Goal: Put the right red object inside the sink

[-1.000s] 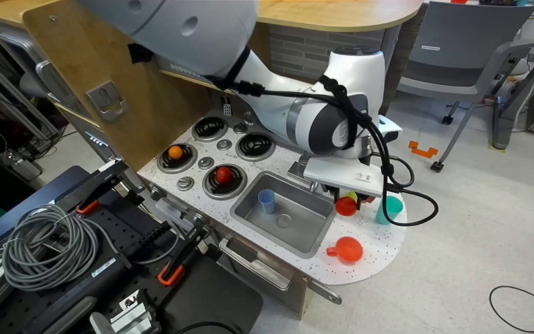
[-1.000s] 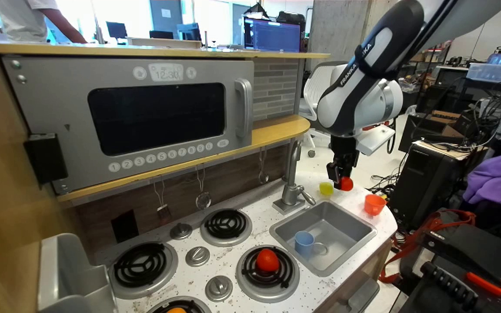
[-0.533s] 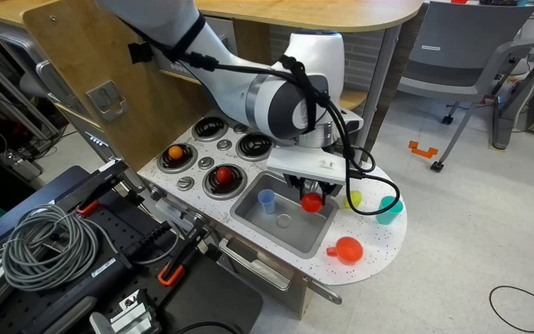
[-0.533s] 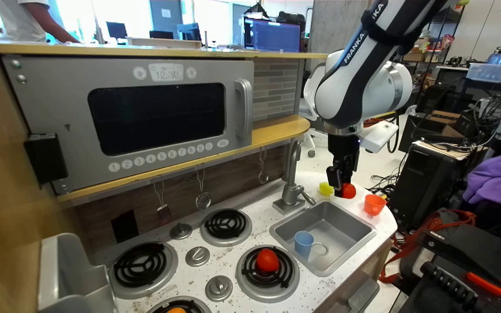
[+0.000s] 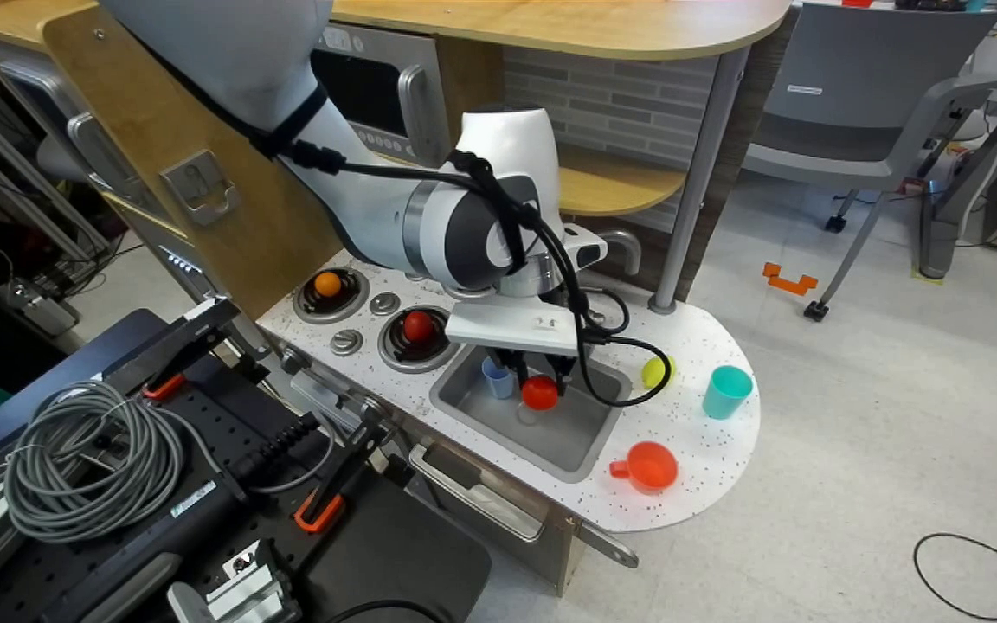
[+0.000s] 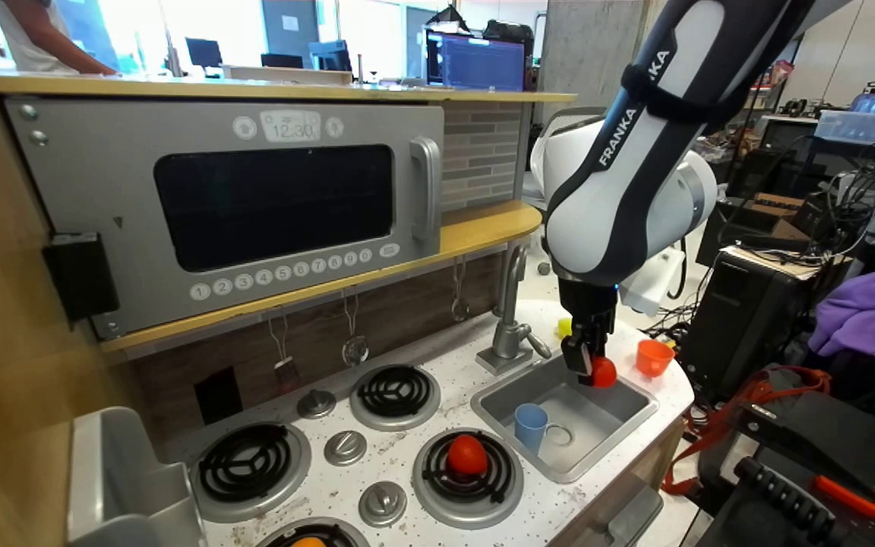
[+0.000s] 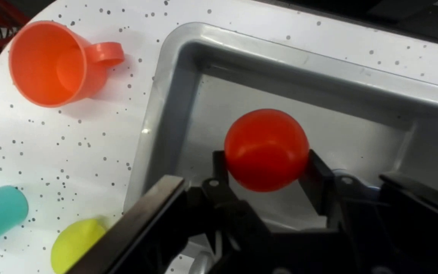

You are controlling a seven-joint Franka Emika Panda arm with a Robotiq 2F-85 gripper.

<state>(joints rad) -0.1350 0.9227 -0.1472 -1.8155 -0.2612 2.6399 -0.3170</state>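
The small round bright red piece [image 5: 539, 392] is between the two black fingertips of my gripper [image 5: 540, 382], which is shut on it. In the wrist view the red piece [image 7: 266, 148] is pinched at both sides by the gripper [image 7: 265, 160]. The silver-grey sink [image 5: 568, 441] lies beneath, and the piece appears over its basin in all views. In an exterior view the red piece [image 6: 603, 372] shows over the far part of the sink [image 6: 597, 425], at about rim level or a little above. The exact height over the floor is hard to tell.
A blue cup [image 6: 531, 427] stands in the sink. The faucet [image 6: 510, 334] rises at its edge. An orange-red cup [image 5: 650, 467], a teal cup [image 5: 727, 392] and a yellow piece [image 5: 656, 372] are on the counter. Another red ball [image 5: 418, 326] sits on a burner.
My gripper has carried the red piece from beside the yellow piece, across the sink's edge, to over the basin. It has also come lower in the last half second.
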